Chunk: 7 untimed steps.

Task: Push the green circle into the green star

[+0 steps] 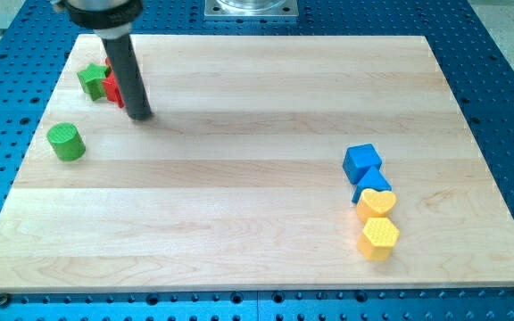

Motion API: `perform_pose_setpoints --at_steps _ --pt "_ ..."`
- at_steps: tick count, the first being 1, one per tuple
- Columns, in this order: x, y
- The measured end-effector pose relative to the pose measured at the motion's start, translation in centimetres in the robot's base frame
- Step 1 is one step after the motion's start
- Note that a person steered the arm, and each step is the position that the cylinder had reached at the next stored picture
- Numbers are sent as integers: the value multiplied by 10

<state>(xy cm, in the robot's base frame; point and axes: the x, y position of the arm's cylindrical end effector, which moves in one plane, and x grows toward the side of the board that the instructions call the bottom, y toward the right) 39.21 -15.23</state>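
Observation:
The green circle [65,141] is a short green cylinder near the board's left edge. The green star [92,78] lies above it, towards the view's top left. A red block [112,86] touches the star's right side and is partly hidden by the rod. My tip [139,115] rests on the board just right of and below the red block. It stands right of and above the green circle, well apart from it.
A blue cube [362,162], a second blue block [374,185], a yellow heart [376,205] and a yellow hexagon [379,237] form a column at the view's right. The wooden board [257,178] lies on a blue perforated table [507,89].

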Motion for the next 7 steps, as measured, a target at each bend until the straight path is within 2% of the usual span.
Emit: perform_pose_setpoints --at_steps 1,2,3,4,5,6,7 --pt "115 -8" --pt "107 -69" --pt "68 -78" --pt "118 -82" --pt "61 -83" --pt "65 -62" --pt "97 -85"
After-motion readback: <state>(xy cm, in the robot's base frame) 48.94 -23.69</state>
